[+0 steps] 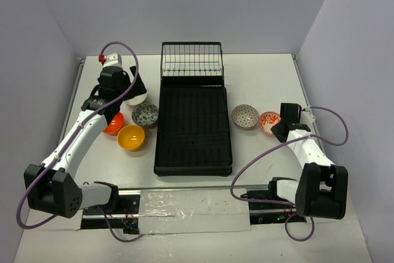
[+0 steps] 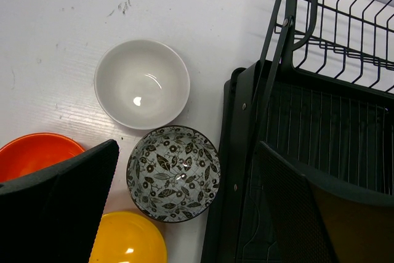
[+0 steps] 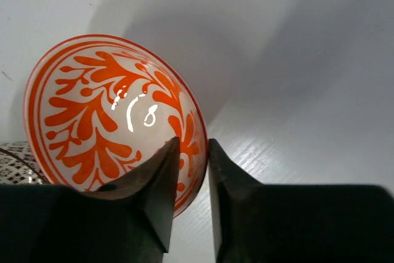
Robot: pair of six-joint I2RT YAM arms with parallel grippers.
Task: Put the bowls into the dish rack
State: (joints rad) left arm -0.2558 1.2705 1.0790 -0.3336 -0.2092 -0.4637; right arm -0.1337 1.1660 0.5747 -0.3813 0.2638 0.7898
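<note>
**Right gripper pinches the red-on-white bowl by its rim**

Right gripper (image 3: 192, 142) stands narrow. One finger is inside the red-on-white bowl (image 3: 98, 109) and one outside, with the near rim pinched between them. The bowl looks tilted in the wrist view. It lies right of the dish rack (image 1: 194, 133), near the right edge of the table (image 1: 265, 78). A fine-patterned bowl (image 1: 245, 116) sits just beside it, between it and the rack's right wall. Bare tabletop runs beyond both bowls toward the far wall.

Left of the rack, the left gripper (image 2: 188, 149) hangs wide open, holding nothing, above four close-set bowls. The grey speckled bowl (image 2: 173, 173) is just beside the tray's left edge, and the white bowl (image 2: 141, 83) lies farther back. The red-orange bowl (image 2: 37, 155) and yellow-orange bowl (image 2: 129, 238) sit nearer the arm. The wire basket (image 1: 191, 60) stands upright at the rack's far end.
</note>
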